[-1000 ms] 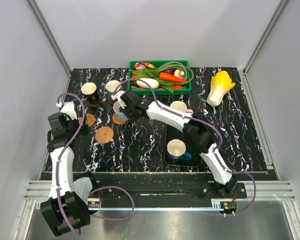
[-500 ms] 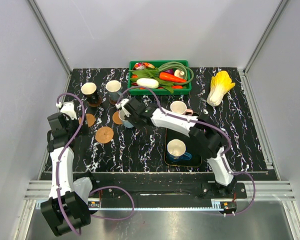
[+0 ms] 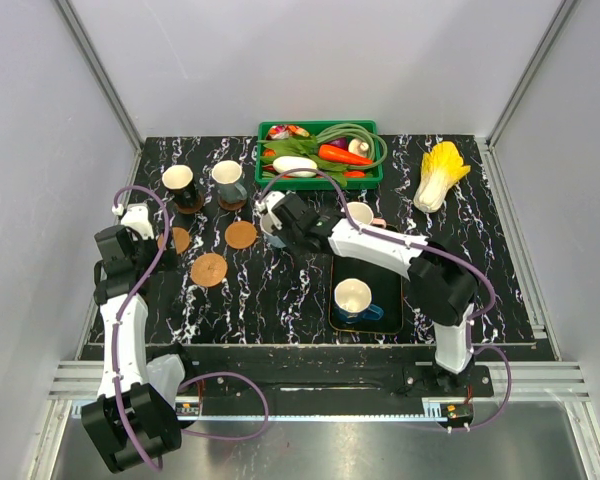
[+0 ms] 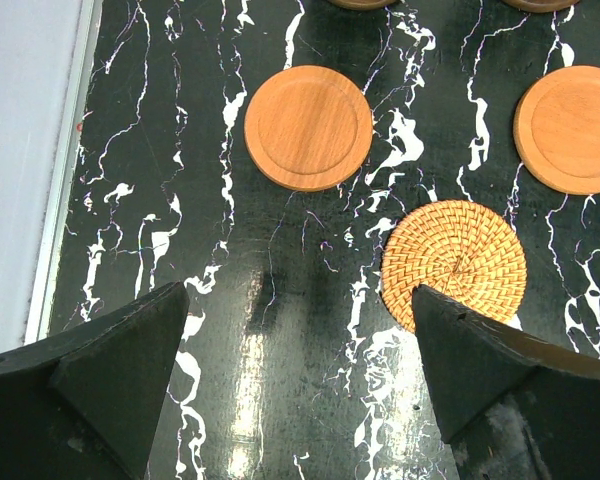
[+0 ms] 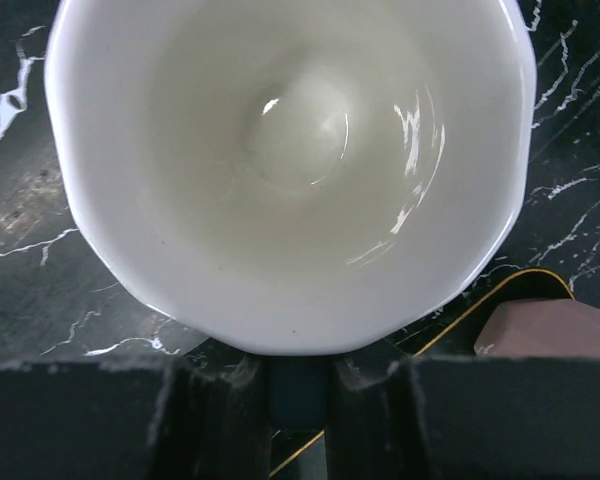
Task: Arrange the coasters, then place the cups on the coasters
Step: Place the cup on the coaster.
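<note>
Right pincer (image 5: 298, 388): clamped on white-lined cup (image 5: 290, 170) by its handle, presumably for carrying to a bare wooden coaster (image 3: 241, 235). Left pincer (image 4: 300, 330): gaping, empty, above bare table beside woven coaster (image 4: 454, 262).

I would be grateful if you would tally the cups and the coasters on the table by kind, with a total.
Cups: 5
Coasters: 5
Total: 10
</note>
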You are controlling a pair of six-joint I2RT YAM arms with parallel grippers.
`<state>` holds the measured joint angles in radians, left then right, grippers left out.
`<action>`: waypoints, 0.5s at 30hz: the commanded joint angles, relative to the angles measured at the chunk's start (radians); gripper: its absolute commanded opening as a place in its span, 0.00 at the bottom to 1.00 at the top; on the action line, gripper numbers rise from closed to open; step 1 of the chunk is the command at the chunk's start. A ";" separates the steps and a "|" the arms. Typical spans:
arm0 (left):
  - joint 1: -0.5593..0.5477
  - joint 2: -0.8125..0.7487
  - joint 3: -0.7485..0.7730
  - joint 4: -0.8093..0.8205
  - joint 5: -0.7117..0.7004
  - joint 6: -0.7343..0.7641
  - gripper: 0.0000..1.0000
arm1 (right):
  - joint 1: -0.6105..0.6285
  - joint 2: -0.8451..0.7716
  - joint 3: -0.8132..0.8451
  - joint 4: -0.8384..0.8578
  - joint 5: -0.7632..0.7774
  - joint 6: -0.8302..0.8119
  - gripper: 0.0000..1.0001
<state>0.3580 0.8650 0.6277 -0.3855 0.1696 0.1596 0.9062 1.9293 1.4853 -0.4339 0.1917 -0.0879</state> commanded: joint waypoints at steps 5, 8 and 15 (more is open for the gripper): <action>0.006 -0.018 0.003 0.053 0.018 0.004 0.99 | -0.093 -0.018 0.004 0.144 -0.020 0.017 0.00; 0.006 -0.018 0.003 0.053 0.021 0.004 0.99 | -0.113 -0.016 -0.008 0.152 -0.049 0.019 0.00; 0.006 -0.015 0.003 0.051 0.018 0.006 0.99 | -0.124 0.007 -0.020 0.167 -0.090 0.027 0.00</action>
<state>0.3580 0.8650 0.6277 -0.3859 0.1719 0.1596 0.7803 1.9339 1.4509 -0.3862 0.1383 -0.0795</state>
